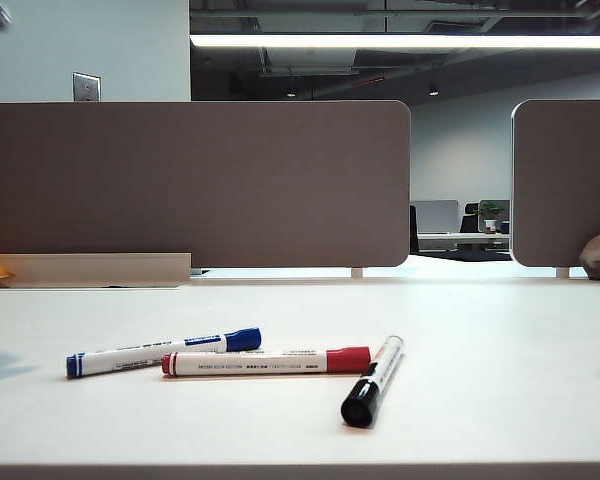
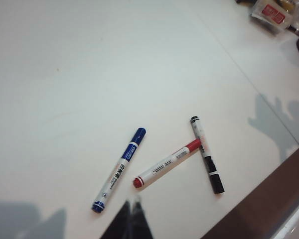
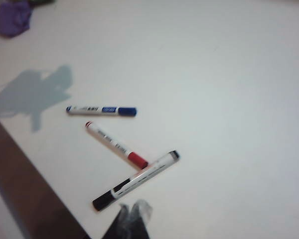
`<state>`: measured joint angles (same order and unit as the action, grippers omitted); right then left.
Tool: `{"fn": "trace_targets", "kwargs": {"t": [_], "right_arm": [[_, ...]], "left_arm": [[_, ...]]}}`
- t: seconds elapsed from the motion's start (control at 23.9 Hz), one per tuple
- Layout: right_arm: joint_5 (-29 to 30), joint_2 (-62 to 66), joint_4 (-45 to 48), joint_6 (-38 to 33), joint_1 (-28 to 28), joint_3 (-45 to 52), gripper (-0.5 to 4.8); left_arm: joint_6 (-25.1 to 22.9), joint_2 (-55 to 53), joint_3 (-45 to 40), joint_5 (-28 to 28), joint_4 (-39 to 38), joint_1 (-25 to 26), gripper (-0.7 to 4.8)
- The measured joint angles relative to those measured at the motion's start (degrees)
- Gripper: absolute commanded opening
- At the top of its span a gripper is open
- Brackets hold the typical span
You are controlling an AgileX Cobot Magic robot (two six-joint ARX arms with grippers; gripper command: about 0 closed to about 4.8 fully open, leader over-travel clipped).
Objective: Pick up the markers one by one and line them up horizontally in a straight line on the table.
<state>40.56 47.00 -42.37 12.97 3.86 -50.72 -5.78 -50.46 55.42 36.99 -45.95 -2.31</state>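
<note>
Three markers lie loose on the white table (image 1: 500, 360), near its front edge. The blue marker (image 1: 163, 352) (image 2: 119, 170) (image 3: 101, 110) is leftmost. The red marker (image 1: 267, 361) (image 2: 167, 163) (image 3: 116, 145) lies beside it, its cap end touching the black marker (image 1: 373, 381) (image 2: 207, 154) (image 3: 136, 180), which lies slanted with its cap toward the front. High above them, my left gripper (image 2: 132, 203) is shut and holds nothing. My right gripper (image 3: 134, 206) is shut too, empty, high above the markers. My left gripper just shows in the exterior view's top-left corner.
Grey-brown divider panels (image 1: 195, 180) stand along the table's back edge, with a second panel (image 1: 565, 180) at the right. A purple thing (image 3: 12, 19) and a red-labelled packet (image 2: 271, 14) lie far off. The table's dark front edge (image 2: 269, 199) runs close to the markers.
</note>
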Motion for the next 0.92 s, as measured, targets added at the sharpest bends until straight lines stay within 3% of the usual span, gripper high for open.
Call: {"fn": "trace_targets", "kwargs": {"t": [0.13, 0.25, 0.38, 0.5, 0.63, 0.79, 0.92], "right_arm": [[-1.9, 9.4, -1.3, 0.3, 6.7, -3.3, -0.01], [-7.0, 20.5, -4.7, 4.5, 14.7, -9.0, -0.01], [-15.2, 29.0, -8.2, 7.8, 20.9, -14.4, 0.0], [-18.7, 34.2, -10.3, 9.1, 22.5, -17.3, 0.06], [-21.8, 38.2, -11.1, 9.4, 23.9, -19.8, 1.03], [-23.0, 41.4, -11.8, 8.2, 23.8, -19.9, 1.31], [-22.8, 42.8, -12.7, 7.0, 23.8, -19.9, 2.2]], "left_arm": [[-1.8, -6.0, 1.0, -0.3, -1.6, -1.2, -0.05], [-5.7, -8.6, 2.3, -0.6, -5.3, -6.5, -0.05], [-8.0, -8.6, 2.4, -8.4, -6.6, -10.8, -0.06], [-8.9, -8.6, 2.4, -10.7, -8.2, -11.4, -0.05], [-10.1, -8.6, 2.4, -13.6, -10.1, -11.4, -0.05], [-11.7, -8.6, 2.4, -13.9, -12.6, -11.6, -0.05], [-12.7, -8.6, 2.4, -13.9, -13.0, -11.6, -0.06]]}}
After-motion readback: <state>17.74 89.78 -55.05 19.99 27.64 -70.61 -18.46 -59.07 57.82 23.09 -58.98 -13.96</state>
